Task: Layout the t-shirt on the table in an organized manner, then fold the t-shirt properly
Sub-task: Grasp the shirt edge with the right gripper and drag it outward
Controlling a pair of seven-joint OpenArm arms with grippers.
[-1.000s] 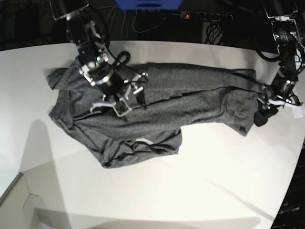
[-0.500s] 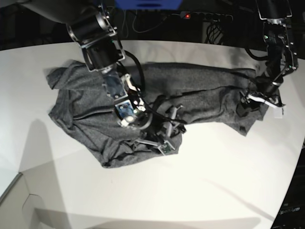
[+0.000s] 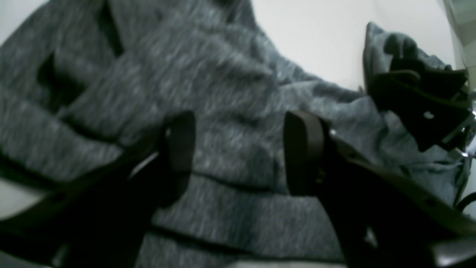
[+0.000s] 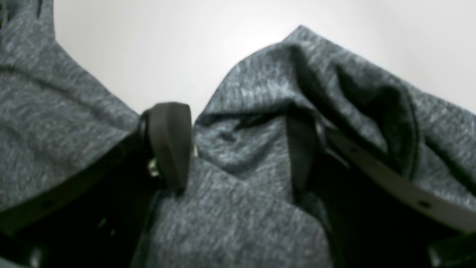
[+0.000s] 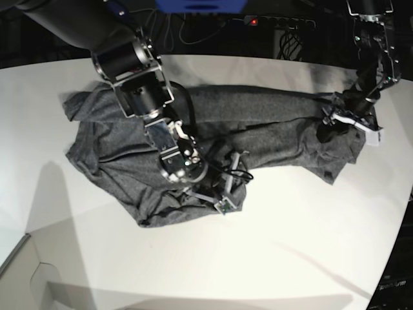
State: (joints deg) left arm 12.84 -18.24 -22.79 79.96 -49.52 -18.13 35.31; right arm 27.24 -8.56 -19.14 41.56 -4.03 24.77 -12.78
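Beneath both grippers the t-shirt (image 5: 271,135) is lying rumpled on the table (image 5: 310,245). Between its spread fingers, the right gripper (image 4: 238,145) is straddling a raised fold, while the left gripper (image 3: 238,152) is hovering open over wrinkled cloth, gripping nothing.

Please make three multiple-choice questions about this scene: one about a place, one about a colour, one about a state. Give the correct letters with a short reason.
1. Where is the right hand?
A. over the t-shirt's near edge
B. off the table
C. above the power strip

2. What colour is the t-shirt?
A. red
B. heathered dark grey
C. white

3. How does the t-shirt lie on the table?
A. neatly folded
B. rolled up
C. spread out but wrinkled

Answers:
1 A: the base view shows this hand low over the rumpled near edge of the cloth.
2 B: both wrist views show speckled grey knit.
3 C: the cloth covers a wide area with folds and bunched edges, while the left hand is at its far end.
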